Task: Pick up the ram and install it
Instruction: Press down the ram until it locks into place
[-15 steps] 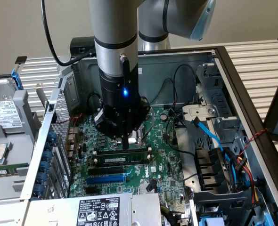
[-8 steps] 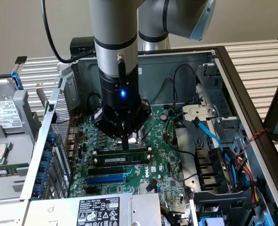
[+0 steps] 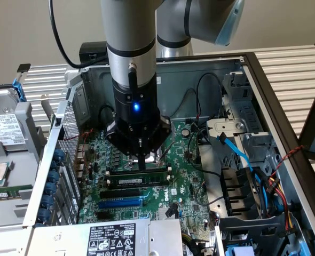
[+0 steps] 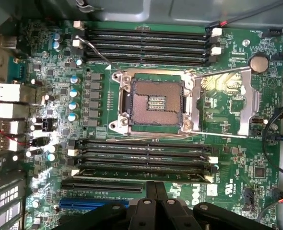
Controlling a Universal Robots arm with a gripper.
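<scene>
The ram (image 3: 126,181), a thin green stick with a white label, lies along one of the long memory slots on the motherboard (image 3: 184,186) inside the open computer case. In the wrist view the ram (image 4: 132,173) sits in the slot nearest the blue expansion slot (image 4: 84,203). My gripper (image 3: 141,165) points straight down over the middle of the stick, its fingers shut together with nothing between them. Whether the tips touch the ram I cannot tell. The shut fingers (image 4: 156,191) show just below the stick in the wrist view.
An open CPU socket (image 4: 156,103) lies between two banks of black slots (image 4: 146,40). Blue and black cables (image 3: 237,154) and drive bays crowd the exterior view's right. A power supply (image 3: 115,237) stands in front, and a hard drive (image 3: 5,128) lies outside the case wall.
</scene>
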